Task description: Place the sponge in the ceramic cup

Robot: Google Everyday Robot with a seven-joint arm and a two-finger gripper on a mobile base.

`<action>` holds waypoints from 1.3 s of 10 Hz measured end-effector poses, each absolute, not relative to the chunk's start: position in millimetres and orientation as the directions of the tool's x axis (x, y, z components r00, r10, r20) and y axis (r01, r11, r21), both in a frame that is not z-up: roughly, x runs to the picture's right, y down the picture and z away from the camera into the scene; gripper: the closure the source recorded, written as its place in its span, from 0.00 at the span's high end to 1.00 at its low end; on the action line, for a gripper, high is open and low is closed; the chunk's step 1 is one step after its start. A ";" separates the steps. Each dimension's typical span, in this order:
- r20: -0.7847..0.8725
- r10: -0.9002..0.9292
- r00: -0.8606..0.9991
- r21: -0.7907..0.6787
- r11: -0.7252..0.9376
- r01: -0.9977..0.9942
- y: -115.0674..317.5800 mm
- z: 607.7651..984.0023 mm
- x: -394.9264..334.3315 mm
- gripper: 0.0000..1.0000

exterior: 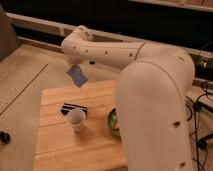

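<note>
The sponge, a small blue-grey flat block, hangs tilted in the air above the far edge of the wooden table. My gripper is shut on its top, reaching down from the white arm's wrist. The ceramic cup, small, white and handleless, stands upright on the table nearer the camera than the sponge and well below it. Nothing shows inside the cup.
A black flat striped object lies just behind the cup, touching or nearly touching it. A green bowl sits to the cup's right, mostly hidden by my large white arm. Cables lie on the floor at right.
</note>
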State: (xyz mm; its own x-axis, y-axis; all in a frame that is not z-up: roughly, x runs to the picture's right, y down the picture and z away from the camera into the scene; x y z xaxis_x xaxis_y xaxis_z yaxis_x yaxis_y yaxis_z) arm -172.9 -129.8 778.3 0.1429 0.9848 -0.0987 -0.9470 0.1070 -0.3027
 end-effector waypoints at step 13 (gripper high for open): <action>-0.158 0.957 0.244 -0.380 0.169 -0.910 -24.3 716.6 -185.8 0.00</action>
